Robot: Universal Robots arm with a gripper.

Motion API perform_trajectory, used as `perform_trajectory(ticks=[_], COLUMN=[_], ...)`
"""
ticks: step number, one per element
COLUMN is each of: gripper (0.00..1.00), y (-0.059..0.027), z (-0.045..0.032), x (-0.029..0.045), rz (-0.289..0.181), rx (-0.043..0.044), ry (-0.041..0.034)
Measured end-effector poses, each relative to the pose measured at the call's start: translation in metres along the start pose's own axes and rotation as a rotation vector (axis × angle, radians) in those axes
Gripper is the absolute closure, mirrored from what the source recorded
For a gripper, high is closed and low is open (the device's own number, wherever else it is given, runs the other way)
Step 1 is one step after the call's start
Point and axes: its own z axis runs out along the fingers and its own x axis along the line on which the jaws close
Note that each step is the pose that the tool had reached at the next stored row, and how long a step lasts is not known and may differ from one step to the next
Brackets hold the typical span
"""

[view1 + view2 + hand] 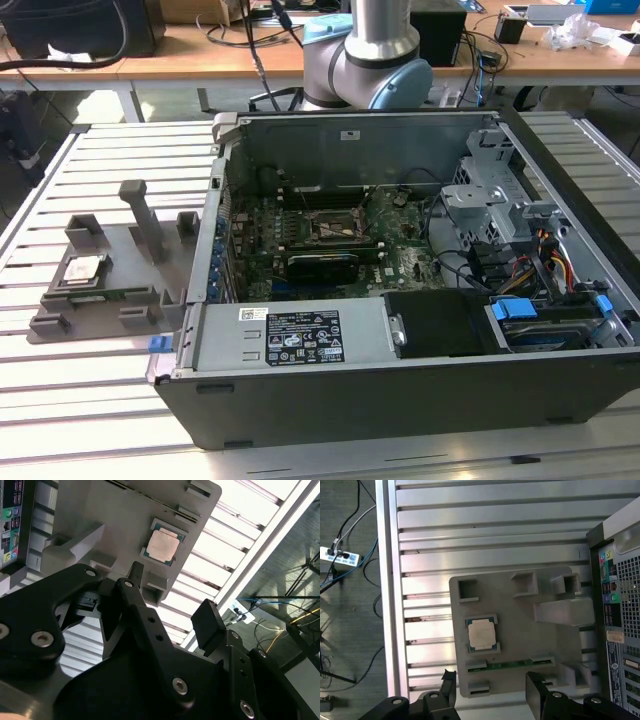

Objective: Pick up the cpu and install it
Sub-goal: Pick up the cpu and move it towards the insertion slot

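Grey-topped cpu [83, 268], at the case's [400, 405] nine o'clock in the exterior view, could tilt if the gripper [490, 677], jaws spread and empty, closes off-centre.

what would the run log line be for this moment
stage: cpu not yet picked | pincer: open, empty, clear of cpu | cpu: seated in grey fixture | computer case: open beside fixture

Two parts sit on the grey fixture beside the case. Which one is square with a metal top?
The cpu, in its framed pocket; the other is a long, narrow green strip near the fixture edge.
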Motion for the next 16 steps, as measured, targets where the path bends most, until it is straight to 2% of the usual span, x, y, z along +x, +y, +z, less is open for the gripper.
perform_trajectory(ticks=[16], gripper=[0.34], y=[-0.0005], z=[0.0132], x=[0.0003], rz=[0.000], rx=[0.0000], ry=[-0.0001])
